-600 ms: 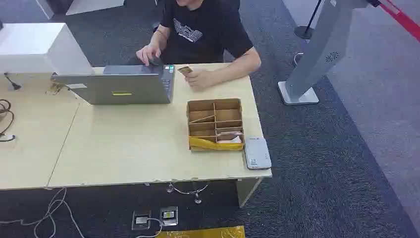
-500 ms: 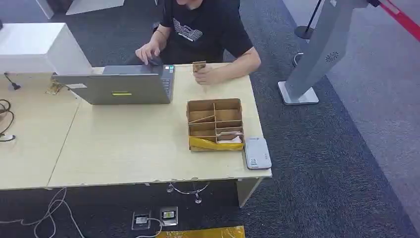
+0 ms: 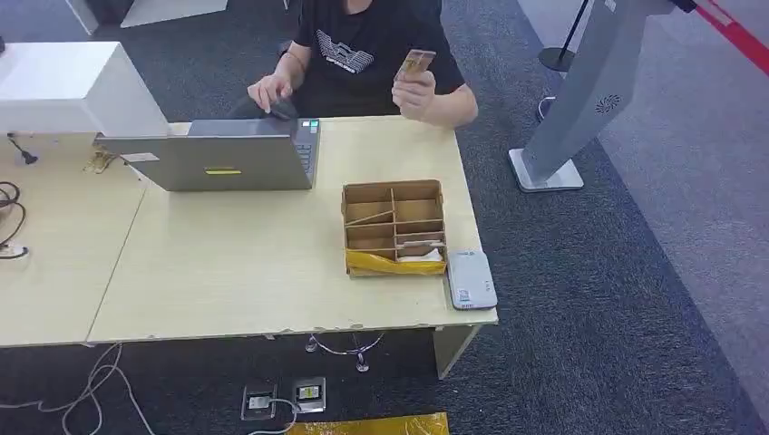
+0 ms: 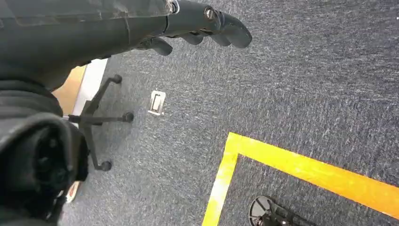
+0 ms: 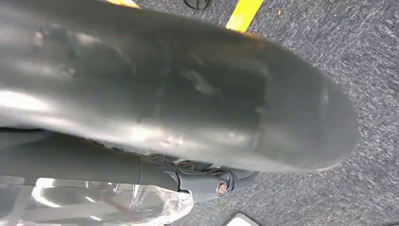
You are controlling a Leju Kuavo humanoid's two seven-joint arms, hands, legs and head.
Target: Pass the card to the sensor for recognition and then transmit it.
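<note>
Nearest, the left hand hangs over carpet, fingers loosely apart, holding nothing; the right hand is too hidden behind its own arm to tell its state.

On the table the reader lies at the near right corner, almost on the edge, touching the box; a clumsy swipe could push it off. Left of the box is open tabletop for reaching.

Farthest, the card is raised in a person's hand beyond the far edge (a long reach). Likely risk: a fumbled handover, dropping it.
</note>
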